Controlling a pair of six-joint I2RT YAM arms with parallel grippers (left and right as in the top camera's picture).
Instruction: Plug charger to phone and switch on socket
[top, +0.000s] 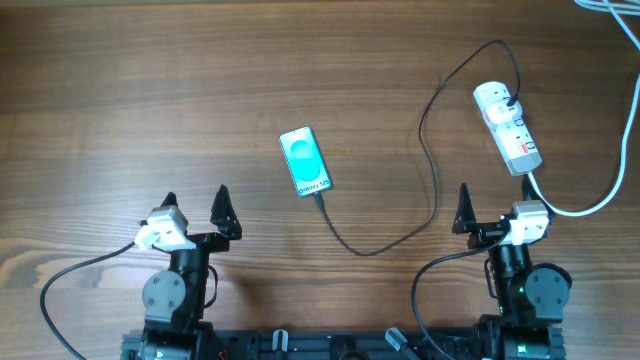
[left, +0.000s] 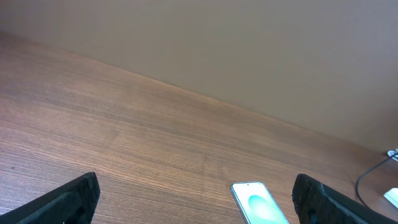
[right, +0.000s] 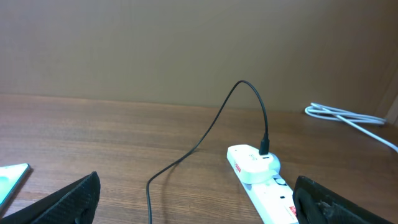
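- Left gripper (top: 196, 196) and right gripper (top: 494, 196) both stand spread and empty, near side;
- phone (top: 305, 160) lies centre, charger (top: 437, 200) tip at its near end; seating unclear, so a nudge could loosen it;
- socket (top: 507, 127) sits far right; reaching its switch could snag the cable.

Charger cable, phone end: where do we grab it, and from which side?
Take the charger on its last straight stretch, just short of the phone. Probably come from straight above, closing across the cable. It lies flat on the table, so no side offers clearance underneath. I can't tell whether the tip is already seated.
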